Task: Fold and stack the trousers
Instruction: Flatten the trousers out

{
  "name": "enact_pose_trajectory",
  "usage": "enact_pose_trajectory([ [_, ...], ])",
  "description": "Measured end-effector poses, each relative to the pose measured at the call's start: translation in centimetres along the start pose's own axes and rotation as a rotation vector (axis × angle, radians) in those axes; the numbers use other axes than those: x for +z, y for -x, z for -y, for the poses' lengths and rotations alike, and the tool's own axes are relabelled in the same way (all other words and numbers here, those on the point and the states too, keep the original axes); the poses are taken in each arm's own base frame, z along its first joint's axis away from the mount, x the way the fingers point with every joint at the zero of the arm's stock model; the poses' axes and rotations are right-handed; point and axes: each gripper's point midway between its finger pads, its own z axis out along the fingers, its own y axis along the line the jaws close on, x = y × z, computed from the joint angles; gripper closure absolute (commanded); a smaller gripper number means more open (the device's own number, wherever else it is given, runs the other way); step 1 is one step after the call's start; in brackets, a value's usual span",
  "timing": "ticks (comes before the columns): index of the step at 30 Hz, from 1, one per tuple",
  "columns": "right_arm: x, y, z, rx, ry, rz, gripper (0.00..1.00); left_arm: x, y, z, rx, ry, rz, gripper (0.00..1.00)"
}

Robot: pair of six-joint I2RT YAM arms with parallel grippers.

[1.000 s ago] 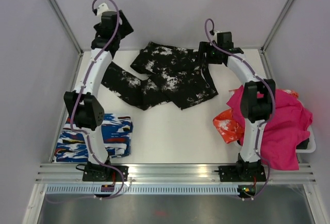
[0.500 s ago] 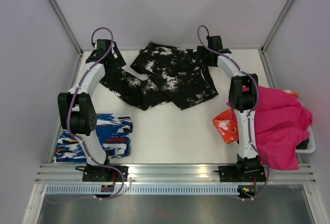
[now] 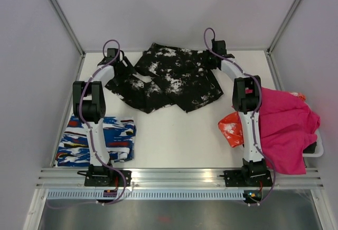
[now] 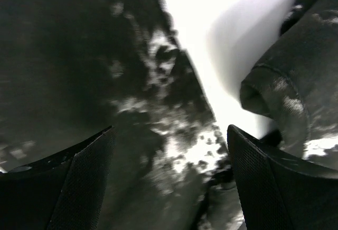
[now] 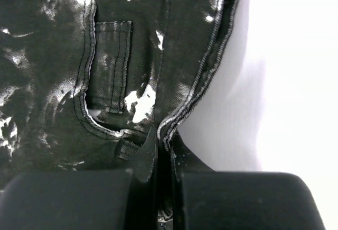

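The trousers [image 3: 169,79] lie rumpled at the far edge of the table [image 3: 174,135], approx mid-width. One leg trails toward the far-left corner and the waist end lies toward the far right.

The right gripper [image 3: 214,55] is at the waist end. In the wrist view its fingers [image 5: 68,198] are pressed together w/ a stitched side seam pinched btwn them, next to a pocket, so it's clamped on the cloth. The left gripper [image 3: 120,67] is low over the leg near the far-left corner. Its fingers [image 4: 84,182] stand wide apart w/ splattered fabric below and btwn them and nothing gripped. A rolled hem or fold sits just beside the right-hand finger there.

Step in hand, prob: getting a 2-point hold to spread the garment flat before any fold. One side is caught, the other is lined up but not shut.

Next move calls for the left fingers to drop onto the leg and close on one layer, not a bunch. Then both arms pull apart to take out slack and drag the cloth toward table centre, where there's room.

Folded blue-white-red garment [image 3: 97,140] sits at the near-left corner, the likely stack spot. Magenta cloth [image 3: 285,127] and an orange item [image 3: 231,128] sit at the right edge, apart from the work.
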Motion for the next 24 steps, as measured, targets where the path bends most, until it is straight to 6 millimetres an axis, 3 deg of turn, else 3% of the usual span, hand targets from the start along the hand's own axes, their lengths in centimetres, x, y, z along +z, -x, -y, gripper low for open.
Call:
enact_pose_trajectory([
  [5, -2.1, 0.4, 2.0, 0.036, -0.046, 0.004, 1.00, 0.4, 0.7, 2.2, -0.103, -0.085, 0.019, 0.11],
  [8, -5.8, 1.0, 5.5, 0.084, -0.110, 0.012, 1.00, 0.3, 1.8, 3.4, -0.176, -0.128, 0.053, 0.12],
  [11, -10.0, 3.5, 10.3, 0.126, -0.196, 0.070, 1.00, 0.2, 2.7, 4.5, -0.233, -0.171, 0.076, 0.15],
  [15, -13.3, 5.6, 15.0, 0.134, -0.275, 0.124, 1.00, 0.4, 3.8, 6.5, -0.269, -0.249, 0.085, 0.19],
  [17, -13.4, 5.6, 15.7, 0.129, -0.281, 0.121, 1.00, 0.7, 4.5, 8.3, -0.281, -0.309, 0.078, 0.18],
  [20, -12.7, 3.9, 15.1, 0.116, -0.267, 0.074, 1.00, 1.3, 4.6, 10.9, -0.305, -0.377, 0.046, 0.15],
  [24, -11.8, 2.9, 13.9, 0.101, -0.232, 0.043, 1.00, 1.3, 2.7, 15.8, -0.367, -0.497, -0.032, 0.14],
])
